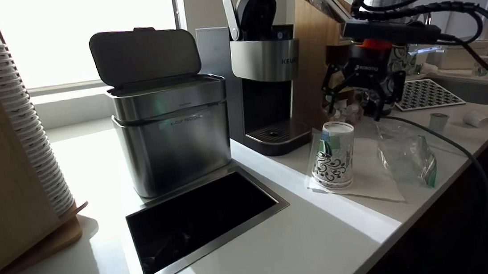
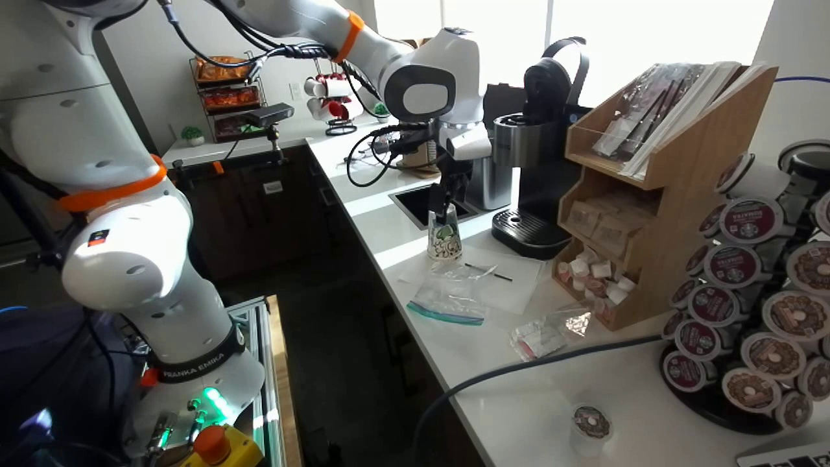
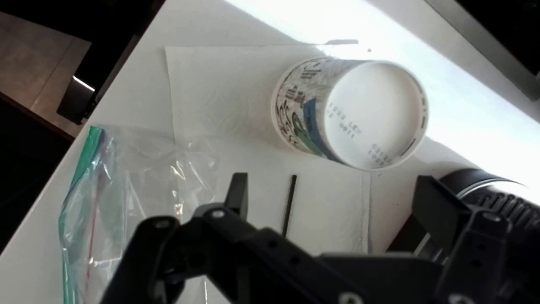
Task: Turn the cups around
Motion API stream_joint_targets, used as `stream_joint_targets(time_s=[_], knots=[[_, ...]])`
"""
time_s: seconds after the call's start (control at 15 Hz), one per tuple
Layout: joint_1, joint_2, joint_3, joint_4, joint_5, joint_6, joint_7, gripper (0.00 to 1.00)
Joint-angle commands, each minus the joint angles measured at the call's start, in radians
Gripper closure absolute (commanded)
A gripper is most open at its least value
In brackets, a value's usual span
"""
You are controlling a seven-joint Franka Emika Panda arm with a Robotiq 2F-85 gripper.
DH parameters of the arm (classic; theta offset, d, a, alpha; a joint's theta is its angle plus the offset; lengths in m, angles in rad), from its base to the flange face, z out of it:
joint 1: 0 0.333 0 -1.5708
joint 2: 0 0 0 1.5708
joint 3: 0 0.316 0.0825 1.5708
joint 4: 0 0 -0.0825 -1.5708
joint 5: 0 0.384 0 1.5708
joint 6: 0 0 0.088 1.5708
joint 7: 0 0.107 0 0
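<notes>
The white paper cup with a green and black print stands upside down, base up, on a white napkin (image 1: 381,191). The paper cup shows in both exterior views (image 1: 334,157) (image 2: 445,243) and in the wrist view (image 3: 375,116). My gripper (image 3: 333,192) is open with nothing between its fingers. In an exterior view the gripper (image 1: 353,113) hangs above the counter, just beyond and over the cup's base level. In the wrist view the cup lies ahead of the fingertips, apart from them. I see no clear see-through cup in these frames; it is hidden or out of view.
A zip bag (image 3: 126,198) and a thin black stick (image 3: 289,204) lie beside the cup. The coffee maker (image 1: 266,61), steel bin (image 1: 178,148) and a counter opening (image 1: 236,245) are near. A wooden organizer (image 2: 681,214) and a dark cable (image 2: 551,357) are also there.
</notes>
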Motion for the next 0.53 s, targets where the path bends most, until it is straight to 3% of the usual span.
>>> stream_joint_targets(time_s=[0.0,0.47], knots=[[-0.012,0.043,-0.021,0.034,0.121,-0.058,-0.025,0.0],[-0.035,0.12,-0.054,0.084,0.255,-0.129,-0.054,0.0]])
